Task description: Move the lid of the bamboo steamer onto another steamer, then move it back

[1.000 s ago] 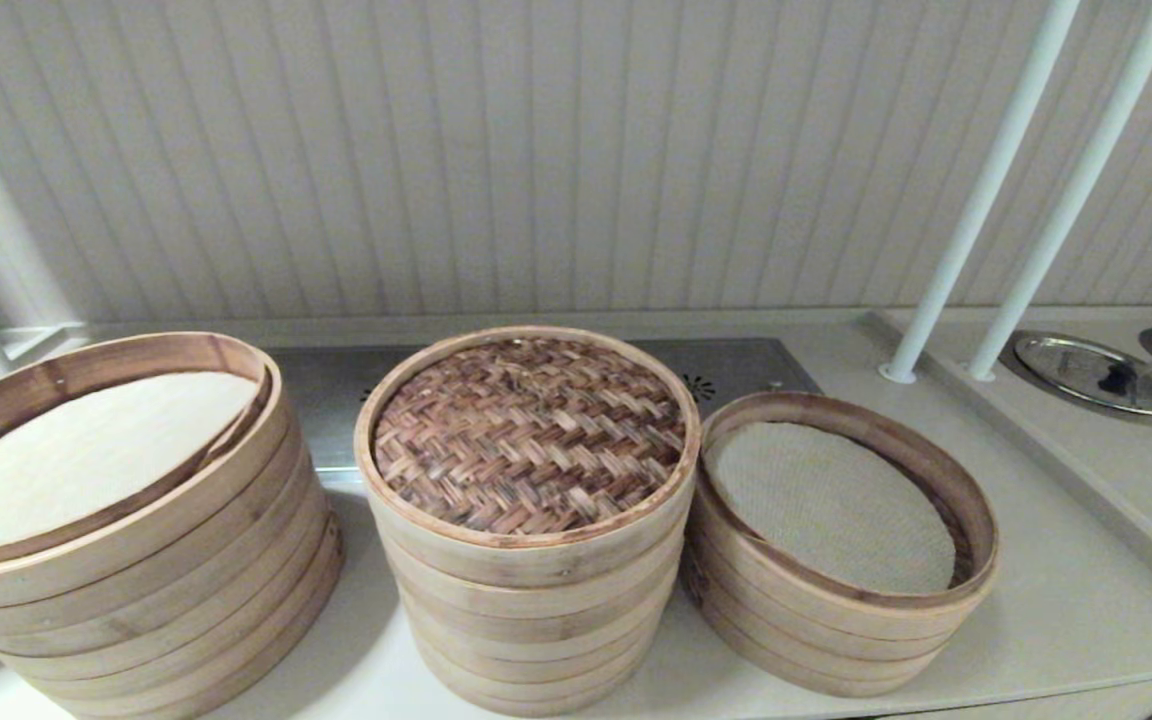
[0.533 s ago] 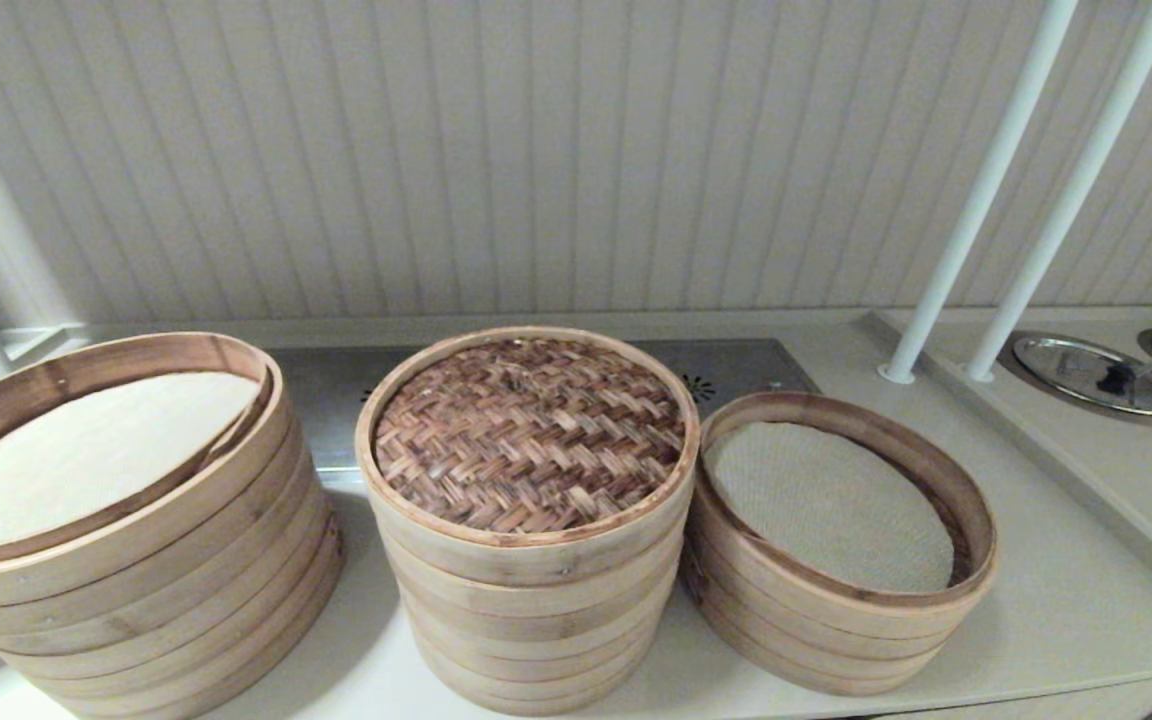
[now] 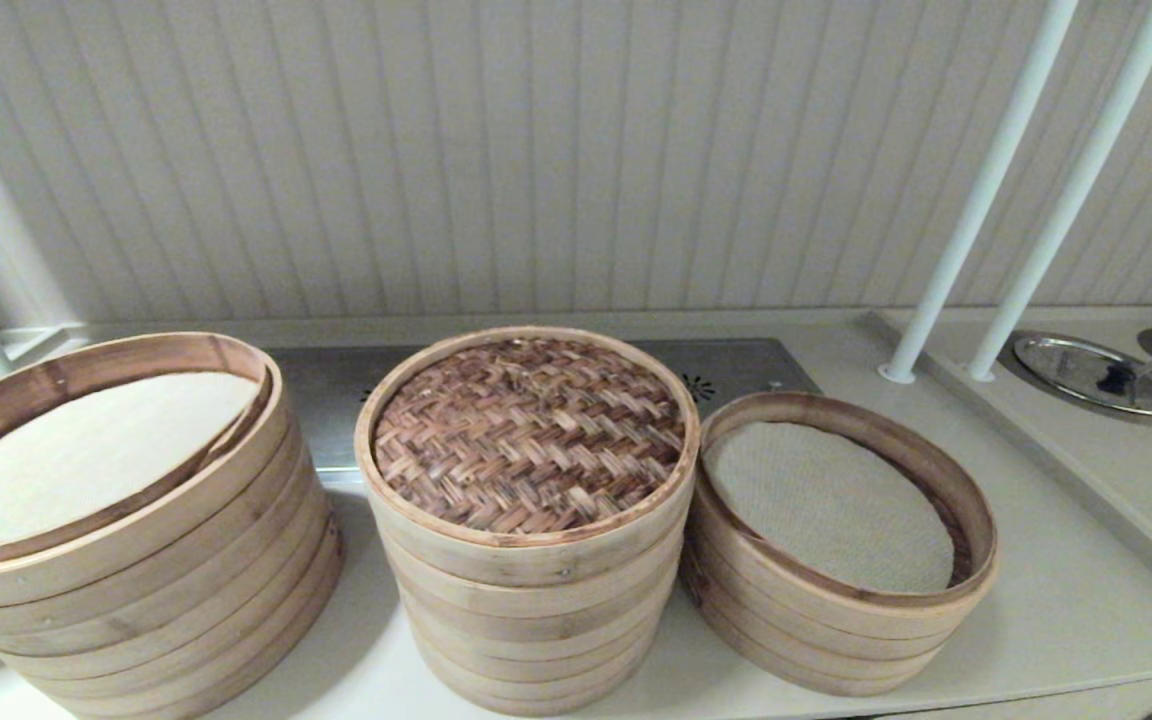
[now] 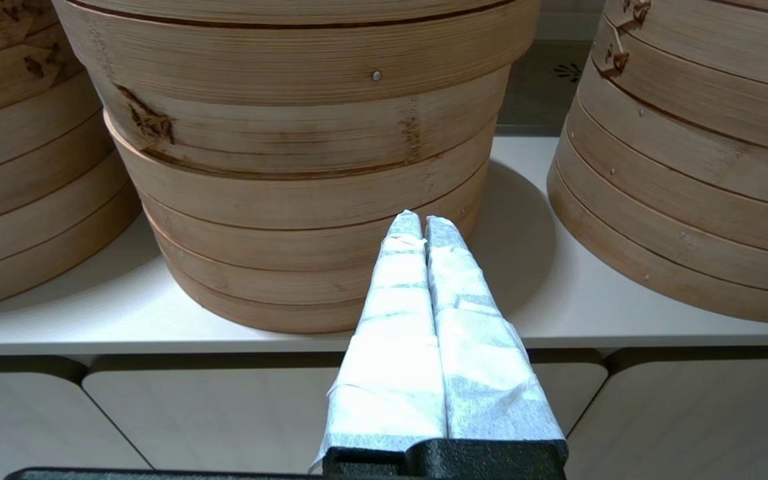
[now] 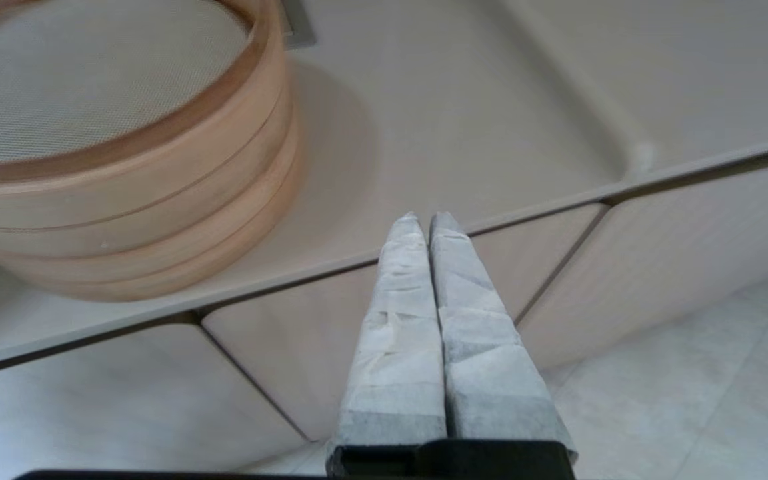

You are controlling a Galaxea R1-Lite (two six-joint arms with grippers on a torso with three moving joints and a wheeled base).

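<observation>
The bamboo steamer lid (image 3: 529, 432), dark woven top in a pale hoop, lies on the tall middle stack (image 3: 531, 620). Right beside it stands the low steamer (image 3: 841, 625) with its off-white mesh liner (image 3: 826, 505) uncovered. Neither gripper shows in the head view. My left gripper (image 4: 422, 219) is shut on nothing. It hangs in front of the counter edge, pointing at the lower tiers of the left stack with the cream liner. My right gripper (image 5: 424, 217) is also shut and empty, off the counter's front edge to the right of the low steamer (image 5: 124, 200).
A much wider stack (image 3: 126, 600) with a cream liner stands at the left, close to the middle stack. Two white poles (image 3: 976, 200) rise at the back right. Round metal pans (image 3: 1096, 375) sit on the raised counter (image 3: 1136, 480) there. Cabinet fronts (image 5: 391, 347) lie below the counter edge.
</observation>
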